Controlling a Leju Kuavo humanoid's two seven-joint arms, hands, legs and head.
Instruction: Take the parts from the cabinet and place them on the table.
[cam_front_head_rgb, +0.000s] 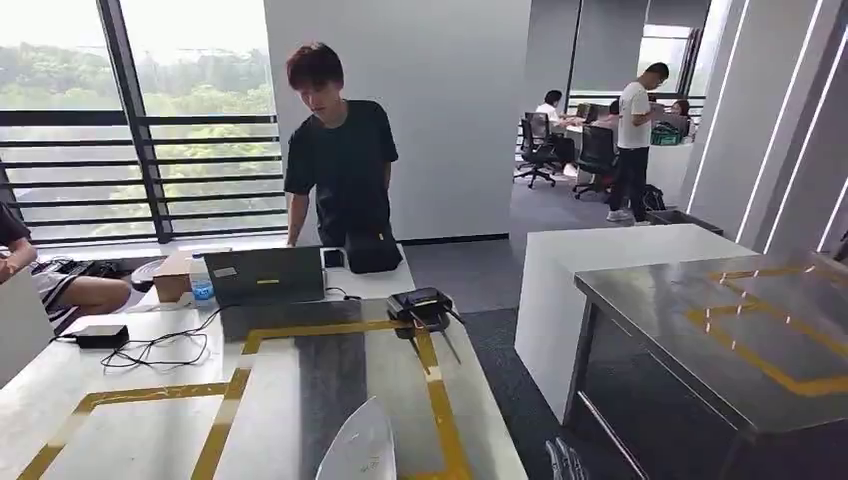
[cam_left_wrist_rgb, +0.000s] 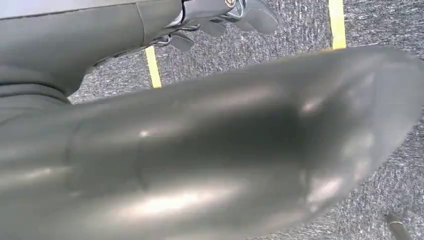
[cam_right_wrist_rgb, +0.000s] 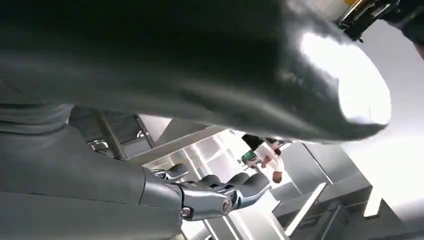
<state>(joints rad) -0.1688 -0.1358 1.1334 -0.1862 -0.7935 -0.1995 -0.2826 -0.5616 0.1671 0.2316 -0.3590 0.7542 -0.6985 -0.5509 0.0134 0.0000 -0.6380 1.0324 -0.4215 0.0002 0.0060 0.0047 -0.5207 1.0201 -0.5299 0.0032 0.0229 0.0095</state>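
Note:
A pale glossy pointed piece (cam_front_head_rgb: 360, 445) rises from the bottom edge of the head view, over the near end of the white table (cam_front_head_rgb: 130, 420) marked with yellow tape. What carries it is hidden below the frame. My right hand (cam_right_wrist_rgb: 215, 195) hangs beside that table with its fingers stretched out and nothing in them; its fingertips (cam_front_head_rgb: 565, 460) show low in the head view. My left hand (cam_left_wrist_rgb: 220, 15) hangs over grey carpet, thick thumb (cam_left_wrist_rgb: 225, 150) apart from the fingers, with nothing between them.
A person in black (cam_front_head_rgb: 340, 160) stands behind a laptop (cam_front_head_rgb: 265, 275) at the table's far end. A black device (cam_front_head_rgb: 420, 305) and cables (cam_front_head_rgb: 150, 350) lie on it. A steel table (cam_front_head_rgb: 740, 330) with yellow tape stands to the right, across a carpeted aisle. More people are at desks far back.

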